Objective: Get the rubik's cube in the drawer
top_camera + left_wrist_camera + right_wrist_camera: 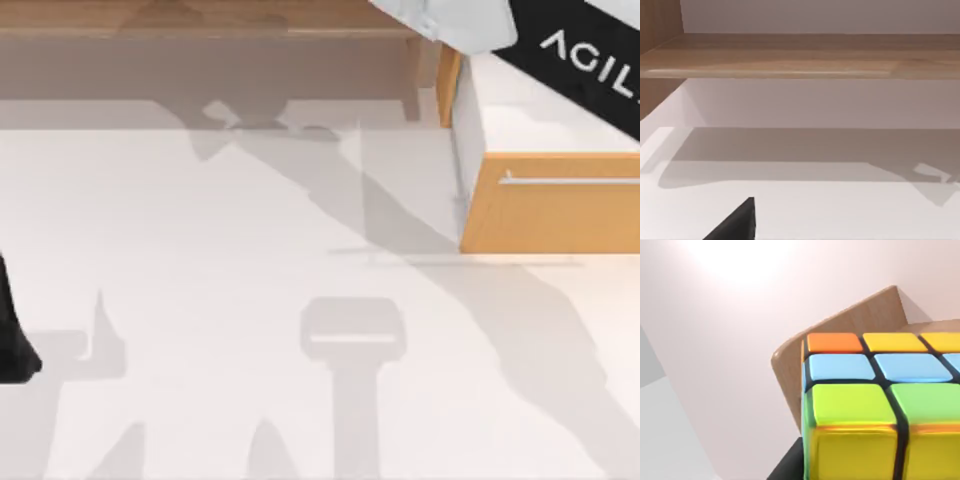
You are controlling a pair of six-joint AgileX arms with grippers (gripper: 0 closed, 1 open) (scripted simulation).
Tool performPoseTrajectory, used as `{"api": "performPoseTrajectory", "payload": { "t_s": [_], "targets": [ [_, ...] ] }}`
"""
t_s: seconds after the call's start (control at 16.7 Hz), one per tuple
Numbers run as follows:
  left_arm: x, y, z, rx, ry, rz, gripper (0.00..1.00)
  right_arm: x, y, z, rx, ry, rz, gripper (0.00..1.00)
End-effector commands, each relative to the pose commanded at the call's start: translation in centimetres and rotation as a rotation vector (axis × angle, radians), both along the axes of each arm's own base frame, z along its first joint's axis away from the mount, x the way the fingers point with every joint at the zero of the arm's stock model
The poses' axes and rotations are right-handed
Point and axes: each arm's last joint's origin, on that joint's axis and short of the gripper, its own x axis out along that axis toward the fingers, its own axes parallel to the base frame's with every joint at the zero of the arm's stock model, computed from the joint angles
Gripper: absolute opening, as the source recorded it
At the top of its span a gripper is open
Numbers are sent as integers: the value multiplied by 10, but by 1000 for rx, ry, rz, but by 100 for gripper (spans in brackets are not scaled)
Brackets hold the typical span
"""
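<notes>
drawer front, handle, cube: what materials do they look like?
Drawer front: orange-tan wood, matte, faint grain; likely veneer. Handle: thin silver bar, probably brushed metal. Cube: glossy plastic tiles with highlights, dark grid between them, seen close in the right wrist view.

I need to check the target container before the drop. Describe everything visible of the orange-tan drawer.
The large box drawer with an orange-tan wooden front sits at the top view's right, at the far side of the table, pulled open. A thin horizontal silver bar handle runs across the front panel. Its interior is white, walled by an orange-tan side. The right arm reaches over it, hiding part of the inside. In the right wrist view a tan wooden edge rises behind the rubik's cube.
</notes>
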Motion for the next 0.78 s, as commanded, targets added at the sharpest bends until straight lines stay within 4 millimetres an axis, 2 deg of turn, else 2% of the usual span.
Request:
{"api": "performPoseTrajectory", "payload": {
  "t_s": [0.12,0.24,0.42,0.6,0.78],
  "targets": [
    [0,0,0,0,0,0,100,5,-22,8,-54,61,15,0],
    [0,0,0,0,0,0,100,14,-44,8,-131,144,9,0],
    [0,0,0,0,0,0,100,31,-78,-6,-272,306,-35,0],
    [0,0,0,0,0,0,100,55,-117,-37,-437,506,-121,0],
    [0,0,0,0,0,0,100,83,-162,-79,-606,736,-226,0]
  ]
}}
